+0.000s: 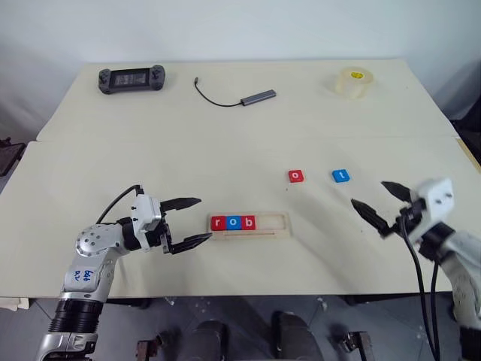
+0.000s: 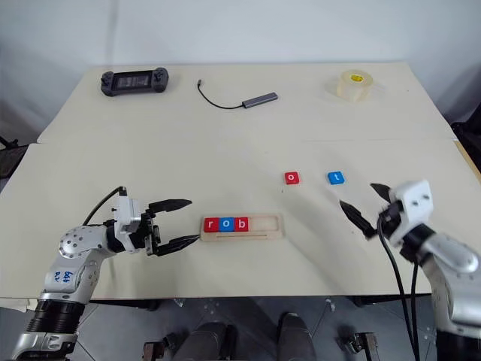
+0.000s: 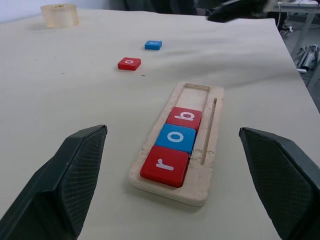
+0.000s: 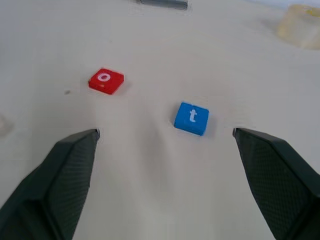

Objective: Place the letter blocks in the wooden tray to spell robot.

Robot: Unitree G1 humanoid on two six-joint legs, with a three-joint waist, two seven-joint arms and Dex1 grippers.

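Left wrist view: left gripper (image 3: 172, 185), matte cross-hatched black fingers spread, empty, facing the wooden tray (image 3: 212, 150) end-on. Tray pale, grainy, long axis running left-right across the table (image 1: 150, 135); glossy square tiles r (image 1: 219, 222), o (image 1: 233, 222), b (image 1: 247, 222) fill its left end. Right gripper (image 1: 382, 203) agape, empty, near loose red o (image 4: 106, 80) and blue t (image 4: 191, 118).

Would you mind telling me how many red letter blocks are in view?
3. The red r and red b sit in the wooden tray, either side of a blue o. The red o lies loose on the table, left of the blue t.
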